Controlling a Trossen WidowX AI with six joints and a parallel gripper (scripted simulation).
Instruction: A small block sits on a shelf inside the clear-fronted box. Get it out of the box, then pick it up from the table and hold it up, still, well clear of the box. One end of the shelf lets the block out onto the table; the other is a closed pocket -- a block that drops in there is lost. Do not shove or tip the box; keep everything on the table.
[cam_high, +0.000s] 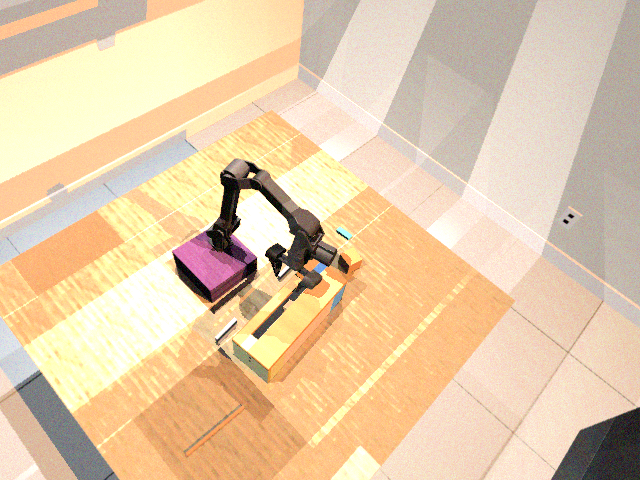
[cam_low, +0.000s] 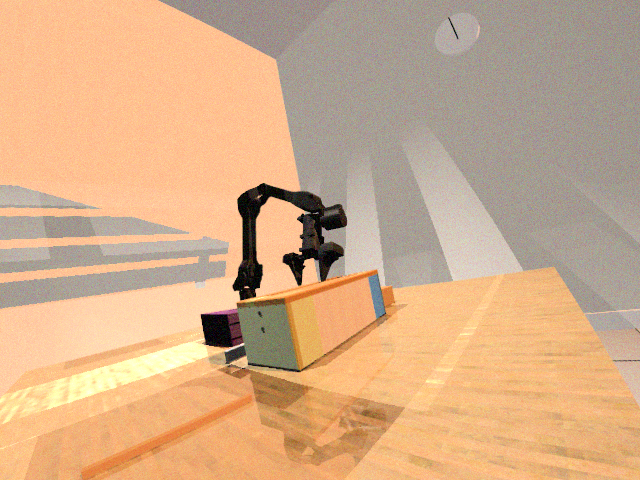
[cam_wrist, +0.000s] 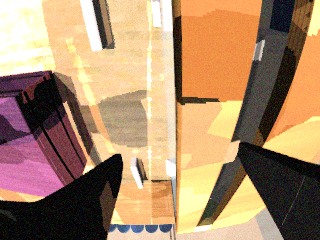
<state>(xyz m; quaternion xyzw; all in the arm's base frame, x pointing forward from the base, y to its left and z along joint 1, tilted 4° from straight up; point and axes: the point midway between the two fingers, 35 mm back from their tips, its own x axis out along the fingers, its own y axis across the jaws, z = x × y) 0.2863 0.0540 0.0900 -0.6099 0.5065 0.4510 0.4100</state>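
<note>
Wooden counter (cam_low: 491, 361) is stretching wide in front of the long box (cam_low: 310, 322), whose green end is facing nearest. Above the box's far end, the gripper (cam_low: 311, 266) is hanging with fingers spread, holding nothing, one finger (cam_high: 310, 279) over the top slot. I cannot tell where the block is sitting.

Block unseen inside box (cam_low: 310, 317)
</note>
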